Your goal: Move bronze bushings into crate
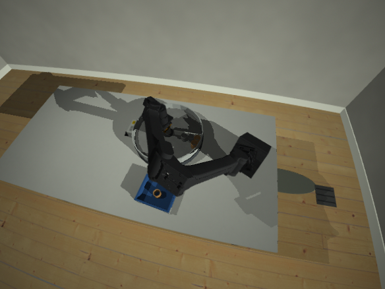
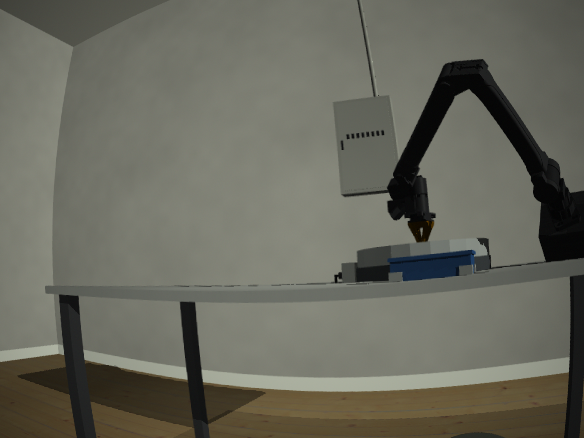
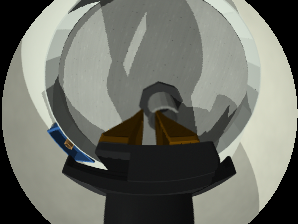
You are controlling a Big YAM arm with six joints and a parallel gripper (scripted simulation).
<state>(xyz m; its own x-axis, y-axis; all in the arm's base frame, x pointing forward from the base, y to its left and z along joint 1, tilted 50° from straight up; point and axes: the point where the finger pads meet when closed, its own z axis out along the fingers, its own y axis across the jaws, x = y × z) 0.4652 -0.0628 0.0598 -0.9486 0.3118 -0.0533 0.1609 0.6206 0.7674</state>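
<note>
The round silver turntable stands behind the blue crate. One bronze bushing lies in the crate. Another bronze bushing sits on the turntable's right side. My gripper hangs over the turntable's middle, a little above it in the side view. In the wrist view its bronze-coloured fingers stand slightly apart with nothing between them. A grey bushing stands on the turntable just beyond the fingertips. A corner of the crate shows at the left.
The arm's black base stands on the table to the right of the turntable. The arm's elbow section reaches over the crate's far right corner. A grey box hangs behind the table.
</note>
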